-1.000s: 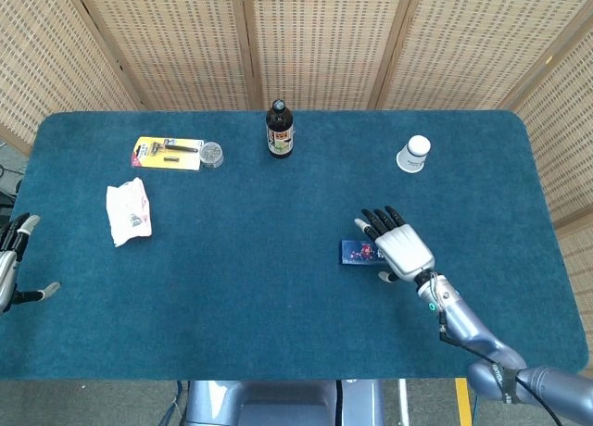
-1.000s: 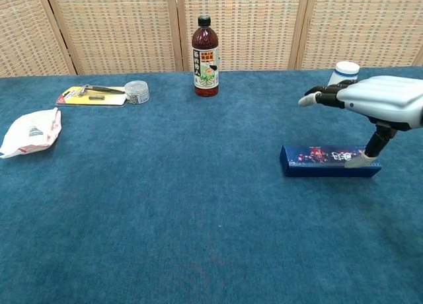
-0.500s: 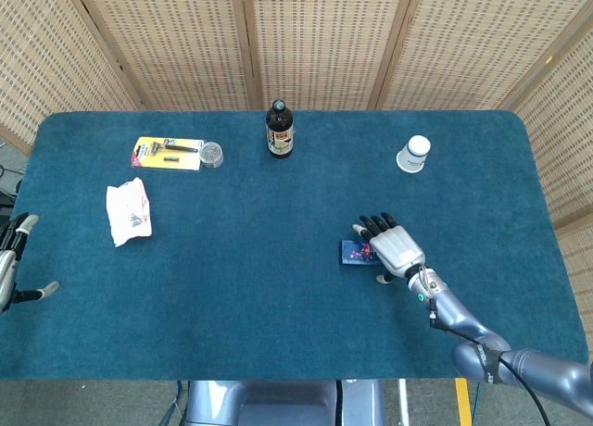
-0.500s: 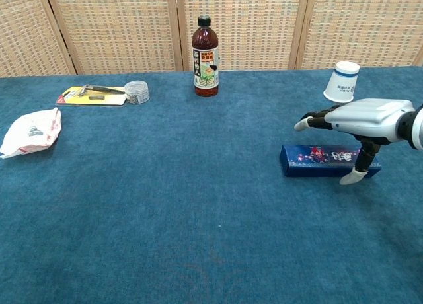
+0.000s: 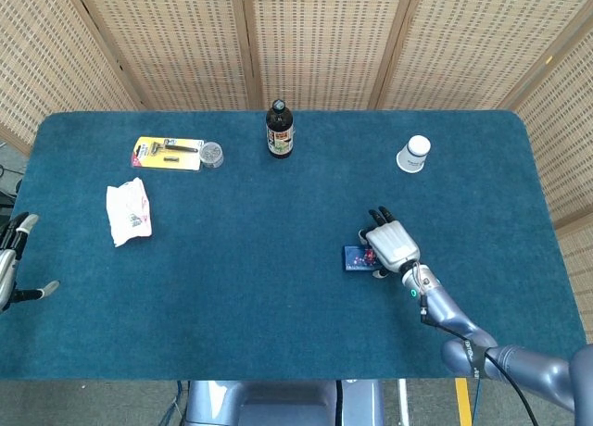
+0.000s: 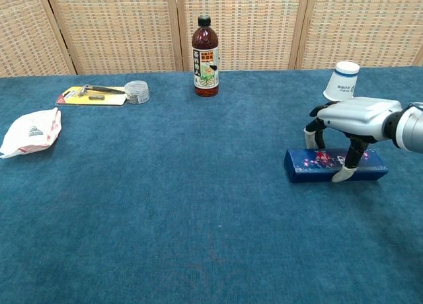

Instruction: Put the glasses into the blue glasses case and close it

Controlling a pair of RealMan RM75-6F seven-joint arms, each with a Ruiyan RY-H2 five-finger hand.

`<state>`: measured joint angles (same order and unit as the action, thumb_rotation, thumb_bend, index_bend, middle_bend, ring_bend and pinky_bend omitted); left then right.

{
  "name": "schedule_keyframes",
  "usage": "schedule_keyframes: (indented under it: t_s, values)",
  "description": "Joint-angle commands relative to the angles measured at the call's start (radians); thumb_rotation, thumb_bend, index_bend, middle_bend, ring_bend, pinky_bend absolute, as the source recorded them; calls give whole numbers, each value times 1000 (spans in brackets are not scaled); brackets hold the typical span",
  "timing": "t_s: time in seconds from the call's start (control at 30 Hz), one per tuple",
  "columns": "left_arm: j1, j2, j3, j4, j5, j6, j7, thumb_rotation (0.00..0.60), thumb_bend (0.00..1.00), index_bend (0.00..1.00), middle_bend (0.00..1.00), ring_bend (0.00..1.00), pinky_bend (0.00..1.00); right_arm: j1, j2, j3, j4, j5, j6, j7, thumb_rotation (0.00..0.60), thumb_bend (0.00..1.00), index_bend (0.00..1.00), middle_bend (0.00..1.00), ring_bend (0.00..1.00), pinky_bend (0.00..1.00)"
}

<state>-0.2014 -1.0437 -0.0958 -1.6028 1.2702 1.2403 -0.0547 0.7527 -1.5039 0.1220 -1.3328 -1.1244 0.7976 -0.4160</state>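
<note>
Fingers of the right hand curl down astride the blue glasses case, thumb in front, seemingly to grip it.

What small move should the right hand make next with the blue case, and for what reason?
Probably close the fingers a little more to get a firm hold of the blue glasses case, then work its lid open. The right hand arches over the case with fingertips down on both long sides, and the case looks closed. No glasses show in either view, so the lid likely comes first.
</note>
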Motion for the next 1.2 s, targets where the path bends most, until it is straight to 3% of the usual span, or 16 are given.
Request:
schedule_keyframes:
  t_s: [0.03, 0.2, 0.27, 0.33, 0.4, 0.43, 0.53, 0.7, 0.8, 0.9, 1.07, 1.2]
  values:
    - [0, 0, 0, 0, 1, 0, 1, 600, 0, 0, 0, 0, 0, -5, -12, -3, 13, -22, 25, 6, 600, 237, 500, 532, 145, 70]
    - [1, 0, 1, -2, 1, 2, 2, 600, 0, 0, 0, 0, 0, -13, -26, -9, 33, -48, 49, 28, 600, 256, 511, 533, 161, 81]
    - [1, 0, 1, -2, 2, 2, 3, 600, 0, 0, 0, 0, 0, -14, -25, -10, 33, -50, 50, 36, 600, 207, 474, 448, 157, 81]
    - [1, 0, 1, -3, 3, 3, 3, 600, 0, 0, 0, 0, 0, -14, -19, -14, 27, -51, 40, 42, 600, 68, 266, 196, 79, 81]
    - [1, 0, 1, -3, 3, 3, 3, 600, 0, 0, 0, 0, 0, -9, 4, -24, 5, -37, -1, 48, 600, 4, 70, 33, 8, 76]
    - [1, 0, 1, -3, 3, 3, 2, 600, 0, 0, 0, 0, 0, -6, 16, -27, -9, -29, -18, 51, 600, 0, 14, 0, 0, 66]
    - [1, 1, 2, -4, 4, 4, 3, 600, 0, 0, 0, 0, 0, -2, 50, -29, -51, -10, -39, 44, 600, 0, 0, 0, 0, 22]
    - [4, 4, 4, -10, 14, 10, -2, 600, 0, 0, 0, 0, 0, -22, 110, -16, -153, -15, 23, 43, 600, 0, 0, 0, 0, 9]
    - [10, 11, 6, -15, 25, 21, -16, 600, 0, 0, 0, 0, 0, -64, 191, -17, -259, -58, 117, 46, 600, 0, 0, 0, 0, 9]
    - [24, 21, 8, -21, 51, 56, -28, 600, 0, 0, 0, 0, 0, -195, 308, -53, -372, -197, 330, 135, 600, 0, 0, 0, 0, 9]
    - [54, 24, 7, -32, 68, 126, -13, 600, 0, 0, 0, 0, 0, -351, 354, -108, -341, -349, 578, 267, 600, 0, 0, 0, 0, 9]
    - [79, 30, 11, -41, 89, 177, -21, 600, 0, 0, 0, 0, 0, -450, 357, -140, -304, -395, 708, 363, 600, 0, 0, 0, 0, 4]
